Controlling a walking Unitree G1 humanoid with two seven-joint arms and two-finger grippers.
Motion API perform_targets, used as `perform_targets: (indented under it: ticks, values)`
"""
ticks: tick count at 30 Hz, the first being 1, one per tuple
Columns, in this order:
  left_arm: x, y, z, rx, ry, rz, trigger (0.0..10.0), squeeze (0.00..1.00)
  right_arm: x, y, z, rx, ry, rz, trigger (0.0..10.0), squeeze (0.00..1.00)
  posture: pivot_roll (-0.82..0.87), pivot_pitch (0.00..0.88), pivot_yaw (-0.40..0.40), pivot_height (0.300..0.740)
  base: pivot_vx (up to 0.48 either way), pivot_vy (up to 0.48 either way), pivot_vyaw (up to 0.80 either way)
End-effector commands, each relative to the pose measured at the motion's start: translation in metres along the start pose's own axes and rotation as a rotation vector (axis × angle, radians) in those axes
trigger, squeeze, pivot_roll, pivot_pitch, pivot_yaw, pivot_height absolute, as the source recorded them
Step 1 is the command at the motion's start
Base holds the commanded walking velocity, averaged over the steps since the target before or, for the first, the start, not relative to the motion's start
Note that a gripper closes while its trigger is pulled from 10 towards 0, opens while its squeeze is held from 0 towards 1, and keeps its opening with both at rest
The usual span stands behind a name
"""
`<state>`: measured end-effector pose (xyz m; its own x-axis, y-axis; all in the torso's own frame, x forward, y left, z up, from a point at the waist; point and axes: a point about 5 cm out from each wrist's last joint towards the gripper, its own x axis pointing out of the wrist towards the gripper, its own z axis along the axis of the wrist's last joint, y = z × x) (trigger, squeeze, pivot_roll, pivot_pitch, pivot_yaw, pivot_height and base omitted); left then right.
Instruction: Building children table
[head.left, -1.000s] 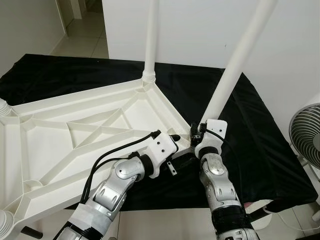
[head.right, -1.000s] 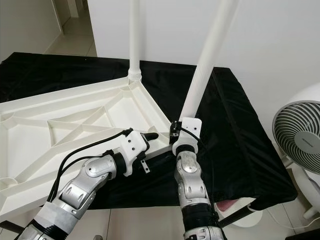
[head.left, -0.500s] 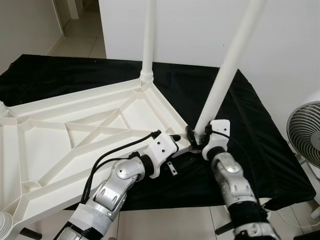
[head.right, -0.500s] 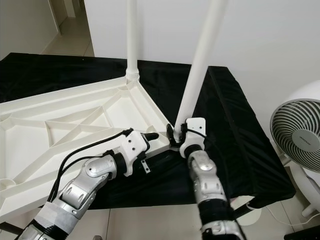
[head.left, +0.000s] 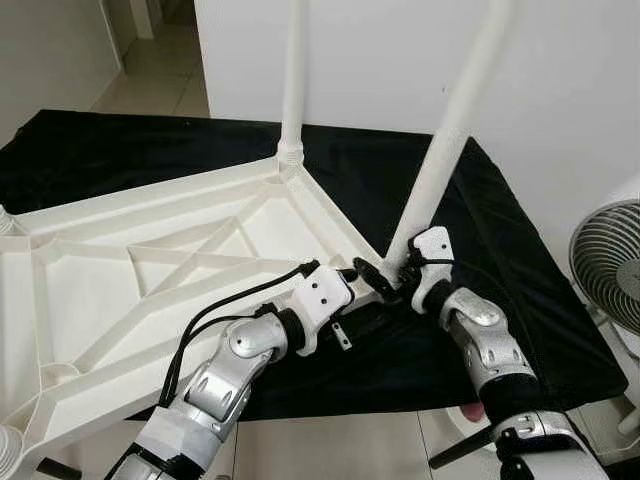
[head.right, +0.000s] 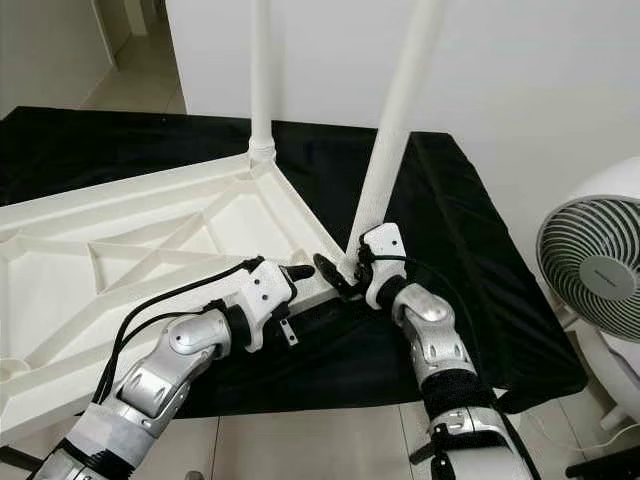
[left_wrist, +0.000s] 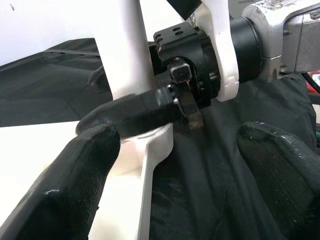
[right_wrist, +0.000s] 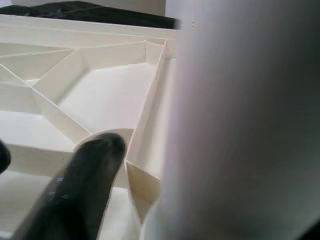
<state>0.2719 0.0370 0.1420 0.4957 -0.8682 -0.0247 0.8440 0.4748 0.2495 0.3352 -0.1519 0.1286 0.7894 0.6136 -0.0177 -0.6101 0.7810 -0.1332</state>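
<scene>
The upturned white tabletop (head.left: 150, 250) lay on the black-draped bench (head.left: 520, 290). Left gripper (head.left: 345, 276), fingers spread, steadied its corner; right gripper (head.left: 385, 283) stood open around the leaning leg (head.left: 440, 170), seemingly light, stiff and slippery, near its base.

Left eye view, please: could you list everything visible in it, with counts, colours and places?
Table top: one, white, upside down on the cloth, ribs up.
Upright leg: one, white, in the far corner socket.
Tilted leg: one, white, at the near right corner.
Cloth: one, black, under the table top.
Fan: one, white, far right.
Floor: pale tiles, upper left.
Left gripper: jaws open at the near right corner.
Right gripper: open around the tilted leg's base.
</scene>
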Motion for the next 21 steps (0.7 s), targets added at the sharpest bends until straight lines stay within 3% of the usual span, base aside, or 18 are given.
perform_targets:
  ticks: [1, 12, 16, 21]
  values:
    - [0.001, 0.001, 0.001, 0.003, -0.001, -0.016, 10.0, 0.00, 0.005, 0.008, -0.002, -0.020, 0.009, 0.080, 0.0, 0.00, 0.13, 0.016, -0.060, 0.740, 0.000, 0.000, 0.00]
    - [-0.001, 0.003, 0.002, 0.004, 0.001, -0.005, 10.0, 0.00, 0.001, 0.009, -0.011, 0.010, 0.027, 0.125, 0.0, 0.00, 0.13, 0.015, -0.060, 0.740, 0.000, 0.000, 0.00]
    - [0.000, 0.004, 0.002, 0.006, -0.002, -0.003, 10.0, 0.00, 0.000, 0.003, -0.011, 0.053, 0.006, 0.068, 0.0, 0.00, 0.13, 0.013, -0.057, 0.740, 0.000, 0.000, 0.00]
    - [0.001, 0.004, 0.003, 0.007, -0.005, -0.009, 10.0, 0.00, 0.000, -0.012, -0.013, 0.064, 0.010, -0.109, 0.0, 0.00, 0.12, 0.011, -0.052, 0.740, 0.000, 0.000, 0.00]
